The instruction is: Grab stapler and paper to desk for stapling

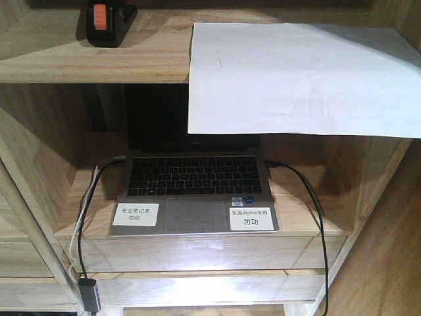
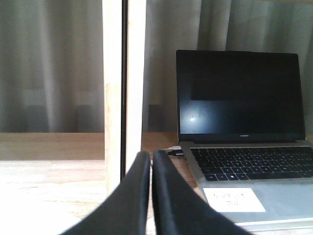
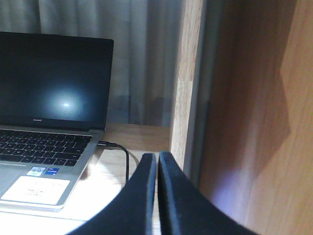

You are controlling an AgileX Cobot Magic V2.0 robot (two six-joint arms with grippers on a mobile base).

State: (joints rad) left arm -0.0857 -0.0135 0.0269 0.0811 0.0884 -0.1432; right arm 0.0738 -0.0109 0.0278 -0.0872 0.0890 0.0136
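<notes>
Since the stapler (image 1: pixel 105 23) and the paper (image 1: pixel 302 79) both lie on the top shelf (image 1: pixel 46 52), the job looks like it has not really started. The stapler is black with an orange patch, and it sits at the left end of that shelf, near the back. The paper is a big white sheet at the right end. Part of it lies flat on the shelf, and the front part hangs down over the edge. That part covers some of the dark screen of the laptop (image 1: pixel 194 178), which stands open on the shelf below. The stapler and the paper are well apart from each other.

The left gripper (image 2: pixel 150 157) has its two black fingers pressed almost together, with only a thin slit between them. It holds nothing. It points at a wooden post (image 2: pixel 122 73) just left of the laptop. The right gripper (image 3: pixel 157 156) is closed the same way and is empty too. It points toward the wooden wall (image 3: pixel 254 122) on the right of the laptop, near a black cable (image 3: pixel 122 156).

Neither gripper is up by the top shelf. So both things have yet to be picked up, carried to the desk and put down there for stapling. The desk cannot be picked out in these views.
</notes>
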